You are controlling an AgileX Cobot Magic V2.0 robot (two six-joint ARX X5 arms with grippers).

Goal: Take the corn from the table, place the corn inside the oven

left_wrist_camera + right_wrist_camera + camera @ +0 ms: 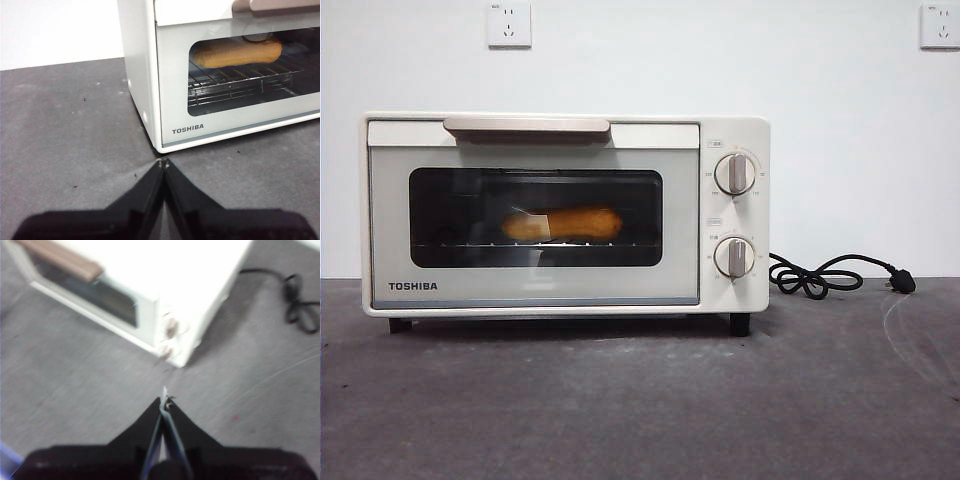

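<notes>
With its two black jaws pressed together on nothing, the left gripper (pixel 163 162) hangs low over the flat dark grey matte table (pixel 65 140), just off the near corner of the cream-white boxy Toshiba toaster oven (pixel 145 75) on the side away from the knobs. The right gripper (pixel 164 402) is likewise closed and empty, held higher above the table, looking down on the oven's knob-side corner and its two round knobs (pixel 170 337). Neither gripper touches anything, and neither shows in the front view.

The glossy yellow-orange corn cob (pixel 563 224) lies lengthwise on the wire rack (pixel 235 82) inside the oven, seen through the dark glass door (pixel 535 217), which looks shut under its beige bar handle (pixel 527 125). A black power cord (pixel 830 275) lies coiled on the table beside the oven, its plug loose.

The task reads as essentially complete. What remains risky is the retreat: the left gripper sits close to the oven's corner, so a careless swing could nudge the housing and roll the cob on the rack. The right arm, drawing back, could snag the loose cord.
</notes>
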